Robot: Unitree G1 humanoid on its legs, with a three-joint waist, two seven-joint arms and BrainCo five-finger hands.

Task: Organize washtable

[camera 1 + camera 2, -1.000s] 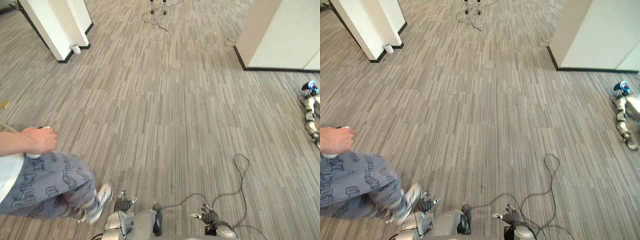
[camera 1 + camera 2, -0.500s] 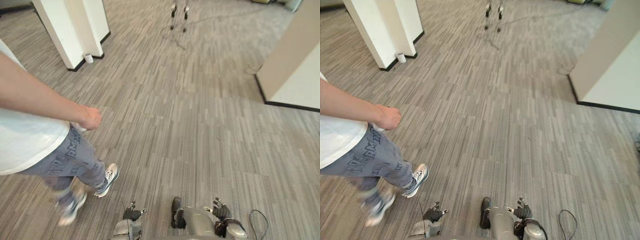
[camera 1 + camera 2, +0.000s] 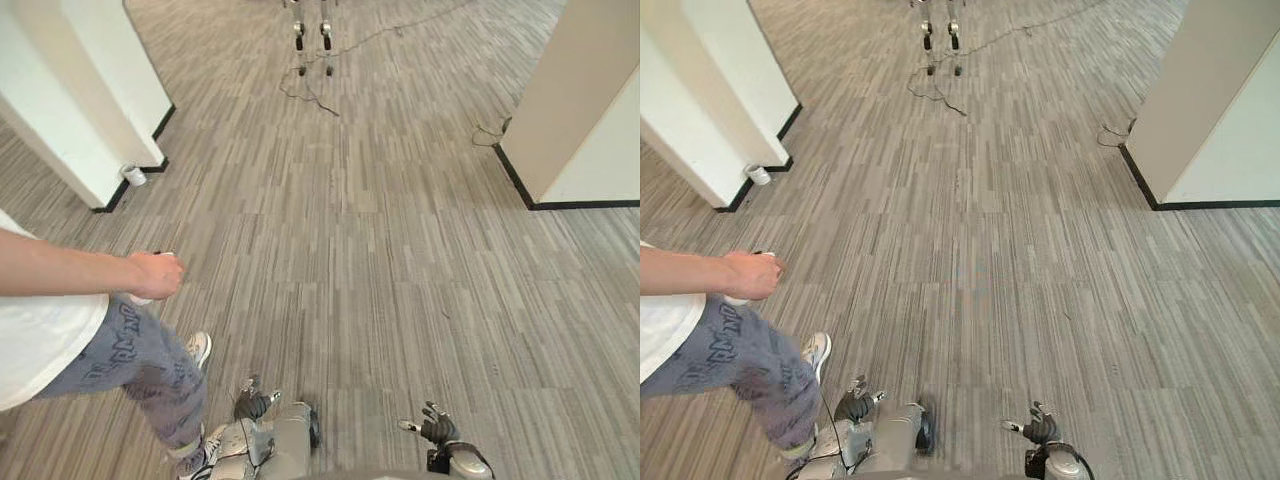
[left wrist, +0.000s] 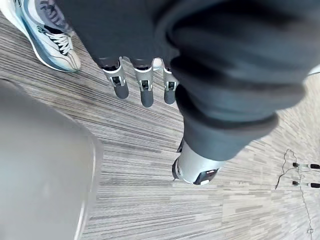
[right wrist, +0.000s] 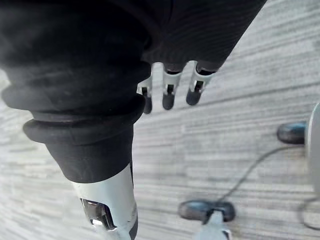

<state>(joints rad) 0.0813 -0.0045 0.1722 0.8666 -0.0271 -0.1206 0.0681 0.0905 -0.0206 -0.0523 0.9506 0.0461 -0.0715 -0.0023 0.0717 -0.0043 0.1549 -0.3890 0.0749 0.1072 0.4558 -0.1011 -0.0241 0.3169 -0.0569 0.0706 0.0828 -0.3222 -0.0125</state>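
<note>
**Operator:** How much room do I have?

**Spotter:** You have open carpeted floor (image 3: 380,250) straight ahead. A white pillar (image 3: 70,110) with a black base strip bounds it on your left. A small white cylinder (image 3: 133,175) stands at the pillar's near corner. On your right the edge is a pale wall block (image 3: 585,100), also black at the base, with a thin cable (image 3: 488,130) at its corner. At the far end a two-legged robot stands mid-floor, and a loose cable (image 3: 308,92) trails from it toward you.

**Operator:** Anyone close?

**Spotter:** 1 person (image 3: 60,340) is on your left, in patterned grey trousers, with an arm stretched across. The person's hand (image 3: 157,275) is closed round something white that I cannot make out. Their shoe (image 3: 198,348) is near your left robot hand (image 3: 252,404).

**Operator:** And the hands?

**Spotter:** Both hang low over the carpet, apart from each other. Your left robot hand has its fingers (image 4: 146,95) straight and relaxed, gripping nothing. Your right robot hand (image 3: 436,428) is the same, dark fingertips (image 5: 168,97) loose. Where the washtable stands, I cannot tell you.
</note>
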